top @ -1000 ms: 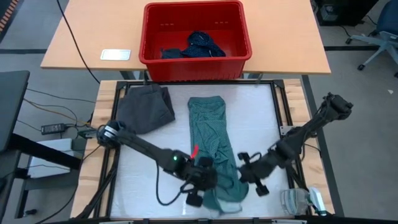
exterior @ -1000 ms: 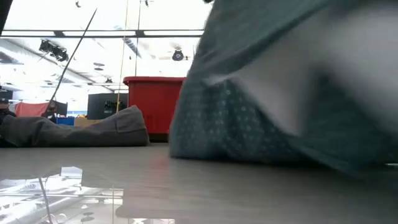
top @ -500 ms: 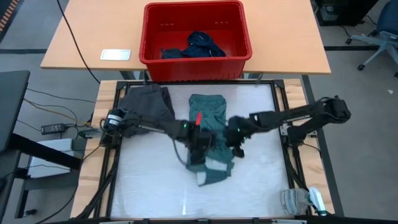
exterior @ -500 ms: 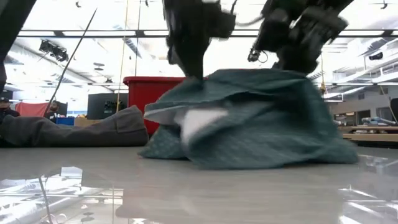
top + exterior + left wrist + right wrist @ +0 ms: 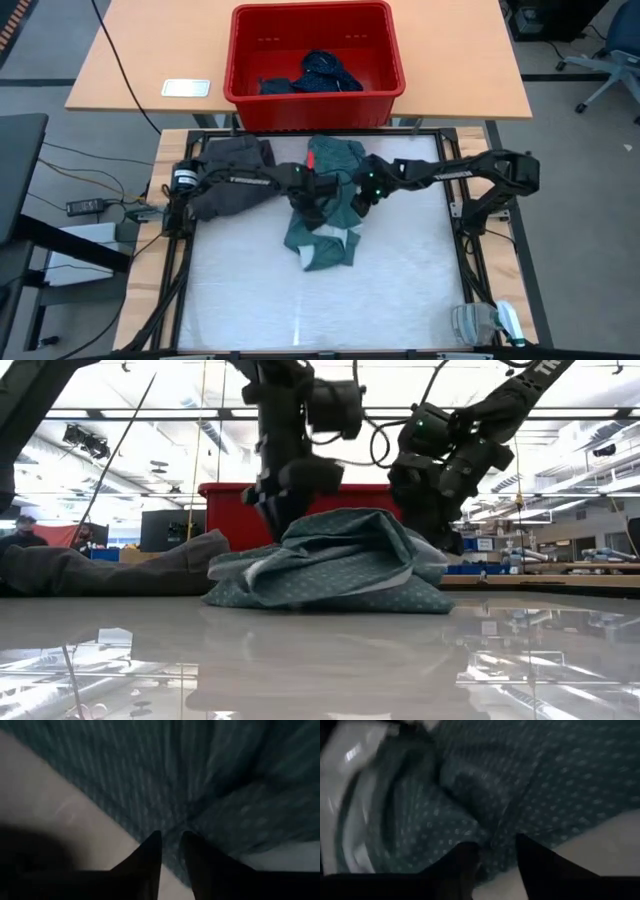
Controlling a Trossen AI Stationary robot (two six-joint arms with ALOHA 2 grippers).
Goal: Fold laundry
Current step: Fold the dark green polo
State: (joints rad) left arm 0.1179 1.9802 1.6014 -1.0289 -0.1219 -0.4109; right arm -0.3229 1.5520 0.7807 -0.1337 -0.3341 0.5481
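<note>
The teal-green dotted shirt (image 5: 325, 228) lies doubled over in a loose heap mid-table (image 5: 330, 568), white inner cloth showing at its near end. My left gripper (image 5: 309, 206) stands at the heap's far left and points steeply down. My right gripper (image 5: 361, 195) is at its far right, slanting down. In the wrist views the fingers of each gripper (image 5: 172, 842) (image 5: 495, 854) stand apart right at the dotted cloth. A charcoal grey piece (image 5: 234, 170) lies at the far left of the table. My left gripper has its fingertips (image 5: 152, 847) at the shirt's top layer (image 5: 172, 815), coming from above; I cannot tell whether they touch it. My right gripper has its fingertips (image 5: 527, 851) at a crease of the top layer (image 5: 490, 822), slanting down from the table's right; whether they touch cannot be told.
The red basket (image 5: 243, 60) stands on the wooden table beyond the far edge, with navy cloth (image 5: 325, 72) inside. A white flat object (image 5: 186, 88) lies left of the basket. A clear object (image 5: 482, 322) sits at the near right corner. The table's near half is bare.
Both grippers have gone from the near edge toward the far edge and down. They carried the shirt's near end up and over its far part, which slid a little toward the far edge. The long strip is now a short, doubled heap.
</note>
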